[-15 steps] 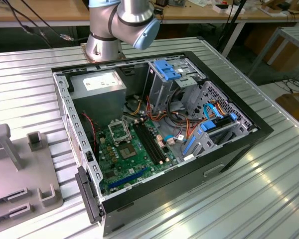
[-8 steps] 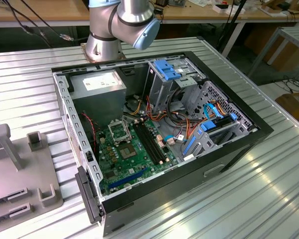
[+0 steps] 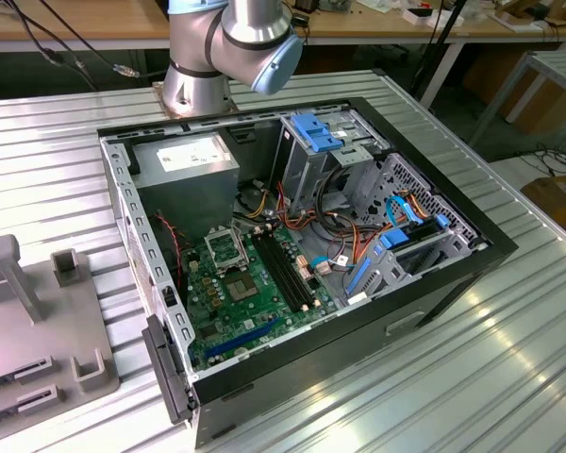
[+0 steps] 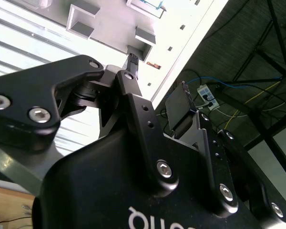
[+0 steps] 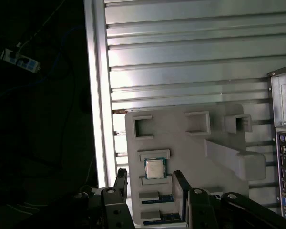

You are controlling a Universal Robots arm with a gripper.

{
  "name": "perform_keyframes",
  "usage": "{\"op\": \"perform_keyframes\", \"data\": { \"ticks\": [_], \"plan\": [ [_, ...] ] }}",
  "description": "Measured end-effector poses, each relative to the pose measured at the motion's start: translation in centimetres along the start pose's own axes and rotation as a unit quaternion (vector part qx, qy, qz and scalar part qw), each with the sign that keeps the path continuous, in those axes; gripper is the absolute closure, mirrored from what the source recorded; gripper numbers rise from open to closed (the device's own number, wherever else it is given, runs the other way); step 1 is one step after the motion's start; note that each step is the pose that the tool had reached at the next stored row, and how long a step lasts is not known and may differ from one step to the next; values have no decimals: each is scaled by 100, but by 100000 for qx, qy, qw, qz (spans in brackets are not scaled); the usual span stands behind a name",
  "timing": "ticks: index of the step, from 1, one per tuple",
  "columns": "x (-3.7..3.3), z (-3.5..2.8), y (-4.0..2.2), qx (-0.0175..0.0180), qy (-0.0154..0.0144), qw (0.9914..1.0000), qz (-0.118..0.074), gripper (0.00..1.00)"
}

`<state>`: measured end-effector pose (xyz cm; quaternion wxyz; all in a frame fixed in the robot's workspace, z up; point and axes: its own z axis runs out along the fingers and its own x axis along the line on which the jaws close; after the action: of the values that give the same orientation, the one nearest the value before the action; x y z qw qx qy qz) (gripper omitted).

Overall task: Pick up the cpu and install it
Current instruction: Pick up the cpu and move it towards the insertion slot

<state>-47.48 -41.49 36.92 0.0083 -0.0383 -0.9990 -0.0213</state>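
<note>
Hovering over grey fixture tray (image 5: pixel 219 129) on ribbed tabletop (image 5: pixel 181 57), hand (image 5: pixel 150 177) aimed downward, released, fingers (image 5: pixel 120 183) part open, flanking cpu (image 5: pixel 154 168) seated in tray recess. Open computer case (image 3: pixel 302 255) just beside tray, exterior view's right.

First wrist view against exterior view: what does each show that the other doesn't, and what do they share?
First wrist view: the cpu lying in a recess of the grey fixture, framed between the fingers of the open gripper. Exterior view: the motherboard and its socket inside the open case, and the arm's base. Shared: the fixture, the case, the ribbed table.
</note>
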Motion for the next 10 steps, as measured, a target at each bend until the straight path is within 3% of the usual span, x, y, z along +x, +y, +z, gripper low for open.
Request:
{"op": "perform_keyframes", "data": {
  "ticks": [5, 10],
  "plan": [
    [0, 0, 0, 7, 14, 100000, -268, 49],
    [0, 13, 0, 57, 135, 99964, -2689, 49]
  ]
}}
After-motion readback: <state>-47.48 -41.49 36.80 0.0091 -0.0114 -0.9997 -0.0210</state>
